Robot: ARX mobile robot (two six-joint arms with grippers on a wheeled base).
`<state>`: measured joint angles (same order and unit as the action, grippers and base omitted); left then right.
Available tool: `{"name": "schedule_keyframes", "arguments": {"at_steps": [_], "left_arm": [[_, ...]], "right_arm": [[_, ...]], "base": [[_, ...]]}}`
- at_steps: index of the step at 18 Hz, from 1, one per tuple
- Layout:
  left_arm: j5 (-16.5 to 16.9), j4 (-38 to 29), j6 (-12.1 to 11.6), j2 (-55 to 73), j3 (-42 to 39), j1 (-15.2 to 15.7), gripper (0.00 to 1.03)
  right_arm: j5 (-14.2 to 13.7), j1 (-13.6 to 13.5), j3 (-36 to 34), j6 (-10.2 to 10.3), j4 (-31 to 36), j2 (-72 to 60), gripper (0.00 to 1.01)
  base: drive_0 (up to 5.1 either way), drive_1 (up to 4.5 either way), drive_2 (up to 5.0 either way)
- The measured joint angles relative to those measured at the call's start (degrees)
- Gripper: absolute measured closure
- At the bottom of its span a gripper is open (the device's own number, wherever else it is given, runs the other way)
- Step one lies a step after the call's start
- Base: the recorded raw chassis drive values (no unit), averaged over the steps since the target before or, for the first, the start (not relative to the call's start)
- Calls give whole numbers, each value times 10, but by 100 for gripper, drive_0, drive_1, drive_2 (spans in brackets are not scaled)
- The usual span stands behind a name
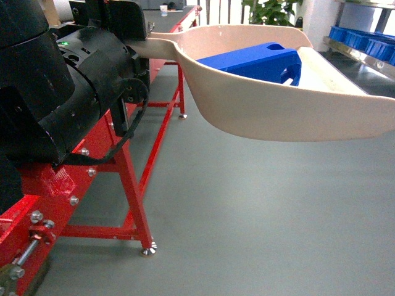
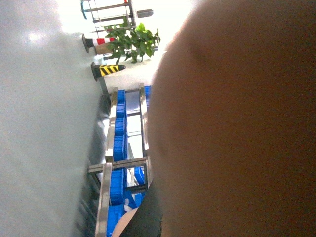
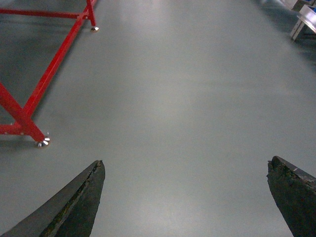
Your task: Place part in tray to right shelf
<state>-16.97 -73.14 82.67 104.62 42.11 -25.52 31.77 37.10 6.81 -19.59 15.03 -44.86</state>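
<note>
The part [image 1: 256,61] lies inside the tray [image 1: 259,105], which you see held in the air over the grey floor [image 1: 247,209], beside the red frame [image 1: 133,185]. Your left hand's grip on the handle is closed. Your right hand [image 3: 185,202] is wide open and holds nothing.

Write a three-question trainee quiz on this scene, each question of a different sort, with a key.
1. True or false: the blue part lies on the floor.
2. The right gripper is: A) open and empty, B) shut on the part, C) shut on the tray.
3. Fill in: the part rests inside the beige ____.

Key: 1 false, it lies in the tray, which is held up above the floor. 2 A. 3 tray.
</note>
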Motion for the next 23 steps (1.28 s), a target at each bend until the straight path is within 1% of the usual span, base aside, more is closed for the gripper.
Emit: {"name": "schedule_keyframes", "arguments": {"at_steps": [23], "left_arm": [[0,-4,1,0,0,-2,90]], "right_arm": [[0,1,0,0,-1,0,3]], "base": [[505,-236,-236]]}}
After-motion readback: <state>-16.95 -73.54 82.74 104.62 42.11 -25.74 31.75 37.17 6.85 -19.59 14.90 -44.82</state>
